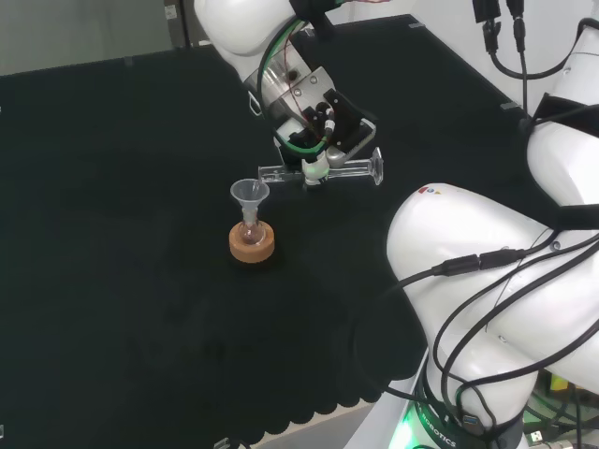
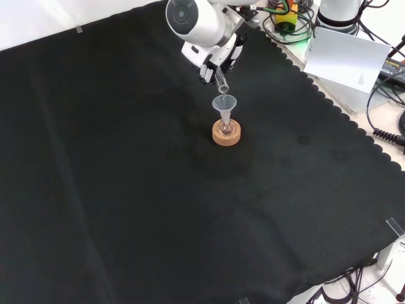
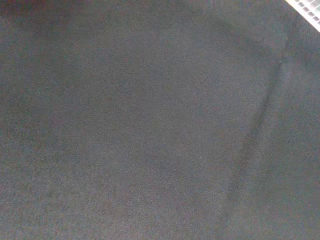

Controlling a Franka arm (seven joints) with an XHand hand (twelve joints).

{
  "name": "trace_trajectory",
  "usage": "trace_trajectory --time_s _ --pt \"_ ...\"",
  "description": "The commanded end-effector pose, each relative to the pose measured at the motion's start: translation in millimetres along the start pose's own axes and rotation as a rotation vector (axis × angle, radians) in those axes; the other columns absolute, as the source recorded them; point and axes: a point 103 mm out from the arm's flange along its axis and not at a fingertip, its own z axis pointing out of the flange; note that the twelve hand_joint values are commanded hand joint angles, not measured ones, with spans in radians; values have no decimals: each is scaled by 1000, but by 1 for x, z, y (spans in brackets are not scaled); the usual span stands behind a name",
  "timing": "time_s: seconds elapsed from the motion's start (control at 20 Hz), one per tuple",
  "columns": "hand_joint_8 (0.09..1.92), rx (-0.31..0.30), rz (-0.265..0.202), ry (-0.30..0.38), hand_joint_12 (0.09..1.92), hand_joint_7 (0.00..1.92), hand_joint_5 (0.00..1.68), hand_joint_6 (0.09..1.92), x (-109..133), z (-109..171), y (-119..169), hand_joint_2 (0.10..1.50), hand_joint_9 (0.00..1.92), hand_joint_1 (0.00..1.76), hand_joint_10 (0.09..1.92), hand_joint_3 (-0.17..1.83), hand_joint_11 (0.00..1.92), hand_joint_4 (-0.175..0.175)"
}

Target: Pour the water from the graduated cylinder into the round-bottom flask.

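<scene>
The hand [image 1: 323, 126] grasps the cylinder [image 1: 323, 172], fingers curled round its middle, and holds it lying nearly level above the cloth [image 1: 122, 234]. In the head view the cylinder's mouth points left, just above and right of the funnel [image 1: 250, 193], and its foot sticks out to the right of the hand. The funnel sits in the neck of the flask [image 1: 251, 231], which stands upright in a cork ring [image 1: 252, 246]. In the front view the cylinder's mouth [image 2: 222, 88] hangs just over the funnel's rim [image 2: 224, 102]. Water inside the cylinder cannot be made out. Bare cloth lies open all round the ring; the cloth's scalloped edge [image 2: 329, 104] runs well to the ring's right in the front view.
</scene>
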Motion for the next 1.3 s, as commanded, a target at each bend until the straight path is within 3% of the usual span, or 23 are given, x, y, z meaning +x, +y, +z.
trace_trajectory --time_s 0.05,1.3 --pt "1345 12 2 -26 882 781 886 899 7 -5 -1 1212 1151 1330 464 7 1010 -70" --pt "1349 65 6 -88 878 779 880 907 20 -11 -4 1214 1141 1329 480 5 1009 -70"
